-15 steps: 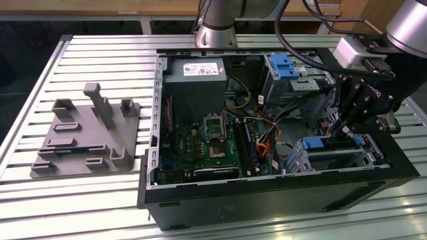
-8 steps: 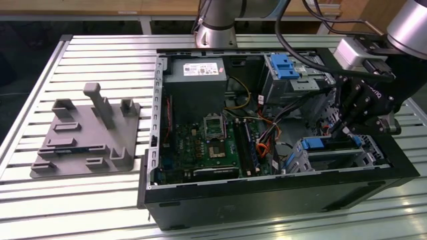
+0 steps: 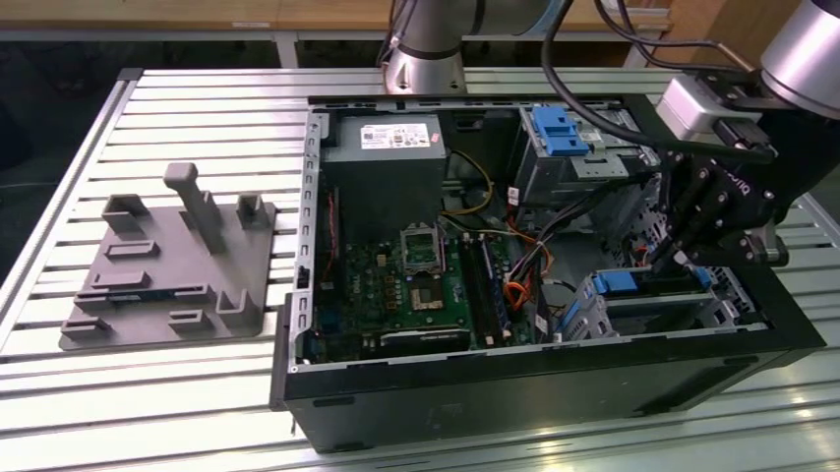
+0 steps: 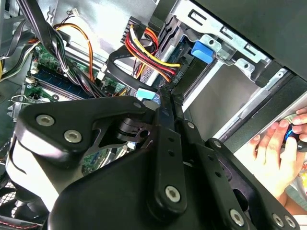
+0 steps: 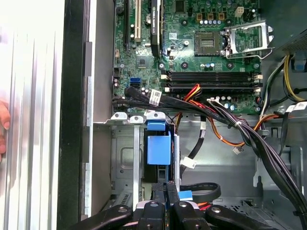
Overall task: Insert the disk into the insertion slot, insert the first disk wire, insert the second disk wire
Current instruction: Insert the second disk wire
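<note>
The disk point(image 3: 617, 285) sits inside the insertion slot point(image 3: 690, 313), a small grey cage at the exterior view's right end of the open computer case. Its blue carrier handle point(image 5: 158, 148) faces out of the cage point(image 5: 122, 160) in the first wrist view. My gripper point(image 3: 667, 264) hangs just above the cage. Its fingers point(image 5: 171, 191) are pressed together on a flat black disk wire point(image 5: 204, 192) with a light blue plug point(image 4: 146, 94). A bundle of red, yellow and black wires point(image 4: 144, 50) ends close to the plug.
A larger grey cage with a blue latch point(image 3: 558, 133) stands at the far end of the case. The motherboard point(image 3: 420, 285) covers part of the case floor. A grey fixture plate point(image 3: 164, 280) lies at the exterior view's left. A person's hand point(image 4: 276, 153) rests outside the case wall.
</note>
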Motion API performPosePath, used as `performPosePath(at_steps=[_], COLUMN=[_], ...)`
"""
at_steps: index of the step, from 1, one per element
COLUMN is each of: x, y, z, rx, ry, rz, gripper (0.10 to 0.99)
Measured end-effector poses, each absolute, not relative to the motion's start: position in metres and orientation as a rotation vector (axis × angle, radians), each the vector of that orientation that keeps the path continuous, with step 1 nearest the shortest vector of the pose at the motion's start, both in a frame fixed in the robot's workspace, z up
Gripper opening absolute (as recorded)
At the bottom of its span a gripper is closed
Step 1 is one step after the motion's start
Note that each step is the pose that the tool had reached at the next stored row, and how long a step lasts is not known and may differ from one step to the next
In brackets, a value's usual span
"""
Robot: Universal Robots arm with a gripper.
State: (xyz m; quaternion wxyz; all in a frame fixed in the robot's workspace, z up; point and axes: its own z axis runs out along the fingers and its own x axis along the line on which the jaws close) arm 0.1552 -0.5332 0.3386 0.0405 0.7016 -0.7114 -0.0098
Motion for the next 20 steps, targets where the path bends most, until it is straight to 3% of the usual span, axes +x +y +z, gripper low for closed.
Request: performPosePath(at_steps=[20], x=[0.1564], y=[-0.5333], z=[0.3337], rx=[2.149], ry=[-2.179], rz=[-0.03], gripper=[0.141])
